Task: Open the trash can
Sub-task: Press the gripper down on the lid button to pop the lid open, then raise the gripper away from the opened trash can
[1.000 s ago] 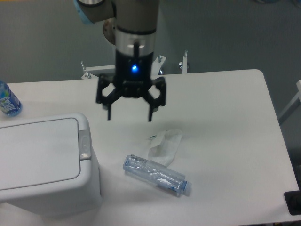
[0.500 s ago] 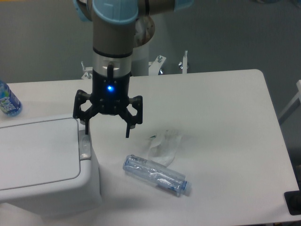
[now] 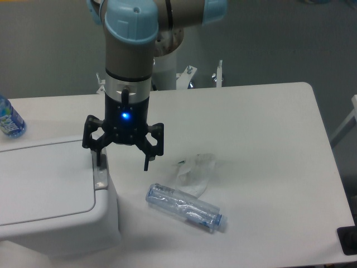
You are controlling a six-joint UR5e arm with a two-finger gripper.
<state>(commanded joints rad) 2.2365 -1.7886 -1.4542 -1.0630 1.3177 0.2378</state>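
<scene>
Camera view shows the gripper [image 3: 123, 163] with fingers spread wide, one finger [image 3: 101, 159] poised over the latch [image 3: 100, 170], likely to press it; the bin [image 3: 56, 195] sits at the table's [image 3: 268, 145] front-left, lid shut, smooth matte white plastic with rounded corners; a clear crumpled bottle [image 3: 185, 207] lies nearby.

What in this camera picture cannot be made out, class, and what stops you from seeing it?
- Trash can: left side cut off by the frame edge.
- Latch: whether a fingertip of the gripper touches it; one view only.
- Blue bottle: cut off at the left edge.
- Black object: cut off at the right edge, unidentifiable.
</scene>
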